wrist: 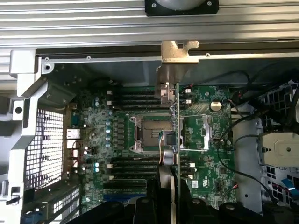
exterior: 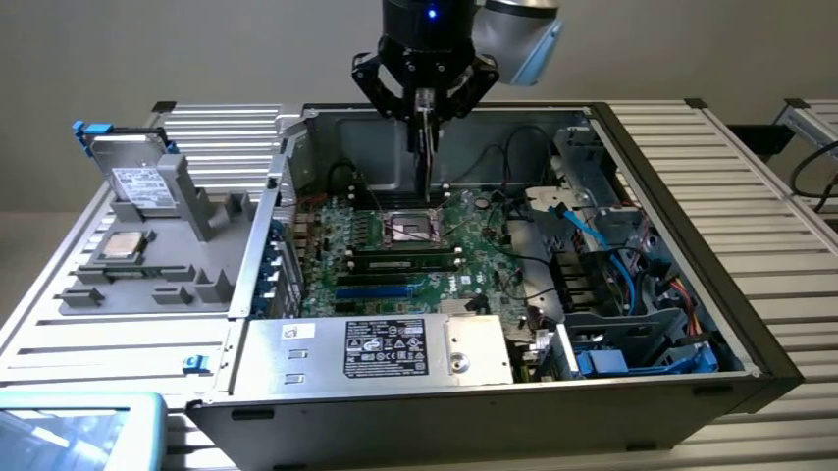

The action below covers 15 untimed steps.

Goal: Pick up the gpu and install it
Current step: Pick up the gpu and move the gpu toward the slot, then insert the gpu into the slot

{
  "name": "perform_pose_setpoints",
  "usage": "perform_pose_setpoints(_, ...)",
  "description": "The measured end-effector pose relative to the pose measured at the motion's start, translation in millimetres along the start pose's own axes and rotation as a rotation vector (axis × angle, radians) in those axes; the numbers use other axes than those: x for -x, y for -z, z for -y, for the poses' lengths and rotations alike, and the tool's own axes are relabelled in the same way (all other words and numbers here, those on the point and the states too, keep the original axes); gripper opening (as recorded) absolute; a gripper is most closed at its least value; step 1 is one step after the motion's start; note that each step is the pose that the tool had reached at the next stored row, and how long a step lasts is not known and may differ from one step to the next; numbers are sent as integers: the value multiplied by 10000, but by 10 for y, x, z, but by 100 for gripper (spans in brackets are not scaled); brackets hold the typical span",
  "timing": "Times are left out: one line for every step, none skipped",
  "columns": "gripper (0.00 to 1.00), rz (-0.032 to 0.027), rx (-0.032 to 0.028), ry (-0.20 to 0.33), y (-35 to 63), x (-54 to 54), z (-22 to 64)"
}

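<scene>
The gpu (exterior: 423, 147) hangs edge-on and upright over the open computer case, a thin dark card with my gripper (exterior: 423, 96) shut on its upper edge. Its lower end hovers just above the motherboard (exterior: 392, 257), near the CPU socket (exterior: 416, 228). In the wrist view the gpu (wrist: 176, 140) appears as a narrow green-edged strip running from my gripper (wrist: 172, 189) out to its silver end bracket (wrist: 177, 53). That strip crosses the CPU socket (wrist: 152, 133) of the motherboard (wrist: 98, 140).
The computer case (exterior: 681, 196) lies open, with a silver power supply (exterior: 380, 348) at its front and blue cables (exterior: 590, 235) plus drive bays on the exterior view's right. A grey fixture (exterior: 157, 265) on the exterior view's left holds a white-labelled drive (exterior: 137, 186) and a small square chip (exterior: 122, 245).
</scene>
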State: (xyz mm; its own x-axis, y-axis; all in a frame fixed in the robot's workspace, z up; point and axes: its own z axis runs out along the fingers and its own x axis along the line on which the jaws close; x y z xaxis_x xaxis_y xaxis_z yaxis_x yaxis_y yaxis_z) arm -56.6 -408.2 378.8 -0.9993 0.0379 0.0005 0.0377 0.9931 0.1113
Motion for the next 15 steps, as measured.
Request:
perform_pose_setpoints(29, -1, -3, 7, -17, 34, 1)
perform_pose_setpoints(29, -2, -3, 16, -35, 68, 1)
perform_pose_setpoints(29, -4, -4, 25, -47, 91, 1)
perform_pose_setpoints(29, -4, -4, 32, -53, 104, 2)
perform_pose_setpoints(29, -5, -5, 35, -52, 105, 2)
perform_pose_setpoints(29, -5, -5, 34, -53, 105, 2)
perform_pose_setpoints(29, -5, -5, 34, -53, 105, 2)
perform_pose_setpoints(29, -5, -6, 35, -53, 105, 2)
perform_pose_setpoints(29, -5, -5, 35, -53, 105, 2)
perform_pose_setpoints(29, -5, -4, 39, -53, 106, 2)
perform_pose_setpoints(29, -13, -6, 110, -53, 106, 2)
perform_pose_setpoints(29, -33, -4, 283, -54, 106, 2)
perform_pose_setpoints(29, -53, -4, 462, -54, 106, 2)
perform_pose_setpoints(29, -75, -4, 656, -54, 106, 2)
perform_pose_setpoints(29, -95, -4, 835, -55, 106, 2)
